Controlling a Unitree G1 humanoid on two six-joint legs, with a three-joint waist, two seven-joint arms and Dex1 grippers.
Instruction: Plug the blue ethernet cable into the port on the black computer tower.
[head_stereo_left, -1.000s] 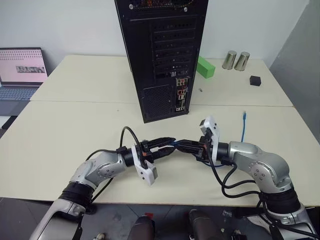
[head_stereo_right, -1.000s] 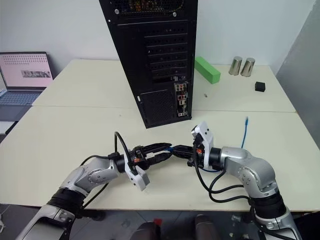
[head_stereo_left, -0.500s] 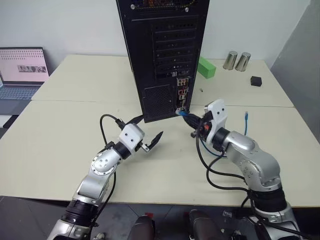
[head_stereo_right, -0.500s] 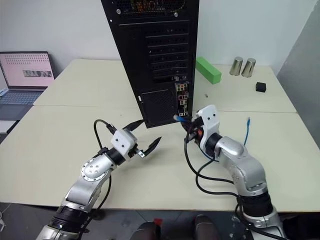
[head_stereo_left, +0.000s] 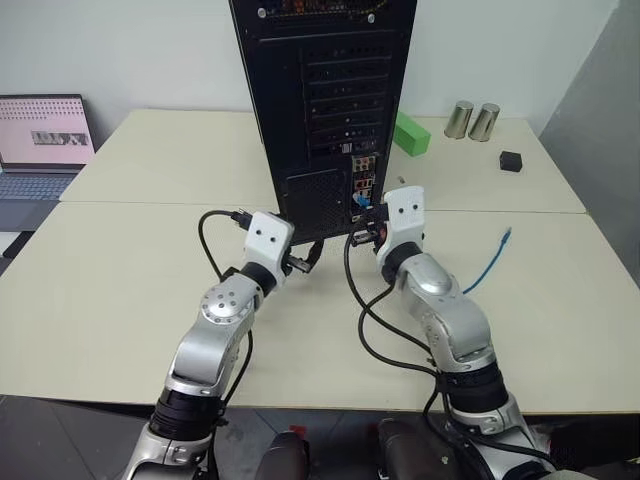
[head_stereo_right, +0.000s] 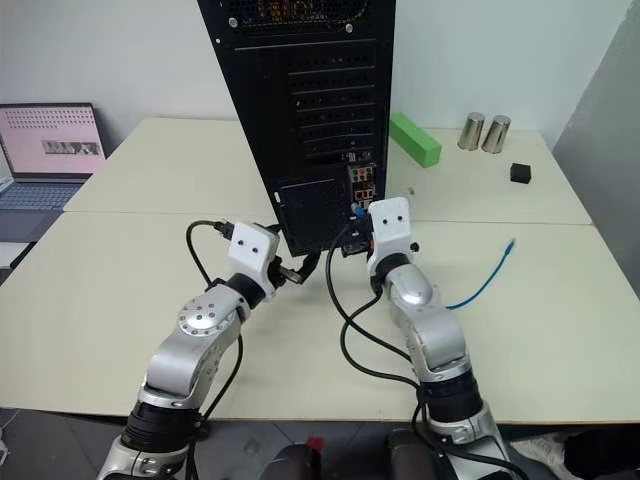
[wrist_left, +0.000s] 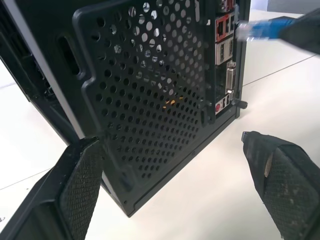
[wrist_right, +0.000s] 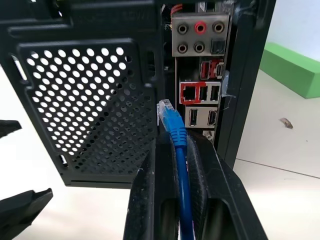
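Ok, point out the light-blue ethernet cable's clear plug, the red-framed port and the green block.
Light-blue ethernet cable (wrist_right: 165, 108): right wrist view, on its clear plug.
Red-framed port (wrist_right: 189, 92): right wrist view, on the dark socket.
Green block (head_stereo_right: 414, 138): right eye view, on its top face.

both arms reach forward, forearms converging. left gripper (wrist_left: 175, 170) level, fingers (wrist_left: 80, 185) spread wide apart, holding nothing. right gripper (wrist_right: 175, 150) level, pointing forward, fingers (wrist_right: 157, 190) pressed together on blue ethernet cable (wrist_right: 175, 135).

Silver-grey jointed arms, white wrist camera housings, black textured fingers (wrist_left: 75, 185), looping black cables along both forearms.
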